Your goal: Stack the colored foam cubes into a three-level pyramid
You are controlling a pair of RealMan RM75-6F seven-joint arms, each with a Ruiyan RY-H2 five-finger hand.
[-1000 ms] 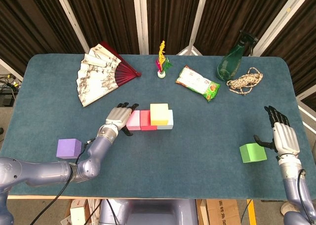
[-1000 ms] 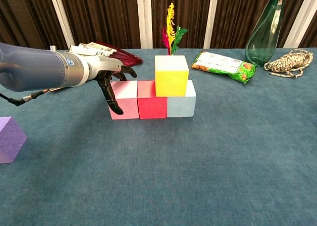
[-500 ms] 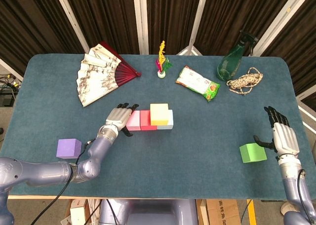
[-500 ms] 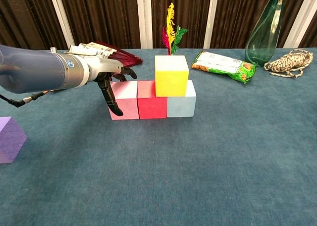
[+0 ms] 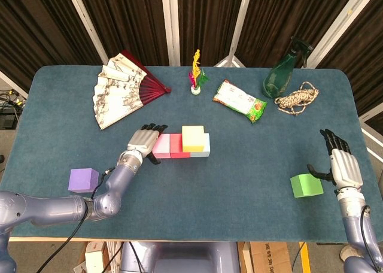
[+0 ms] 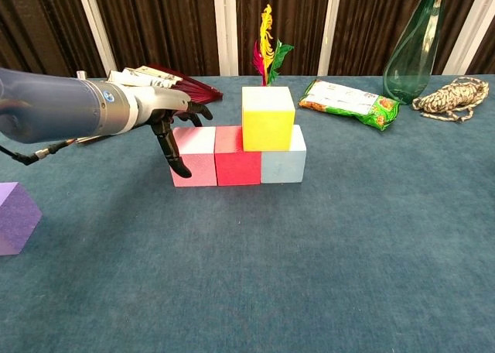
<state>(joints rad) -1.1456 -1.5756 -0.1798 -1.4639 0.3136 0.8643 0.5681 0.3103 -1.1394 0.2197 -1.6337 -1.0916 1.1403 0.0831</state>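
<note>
Purple cube (image 5: 82,179) and green cube (image 5: 306,185) lie nearest, the empty, spread right hand (image 5: 343,164) beside the green; left hand (image 5: 143,142), empty, touches pink cube (image 6: 195,156) of the red (image 6: 237,156)–blue (image 6: 283,158) row under yellow (image 6: 267,118); fan (image 5: 122,93), snack bag (image 5: 239,100), bottle (image 5: 281,74) beyond

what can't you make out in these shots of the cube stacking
- Purple cube: cut by the chest view's left edge.
- Green cube and right hand: outside the chest view.
- Left hand touching the pink cube? Its own fingers hide the contact in both views.
- Snack bag print: too small.
- Glass bottle top: cut off in chest view.
</note>
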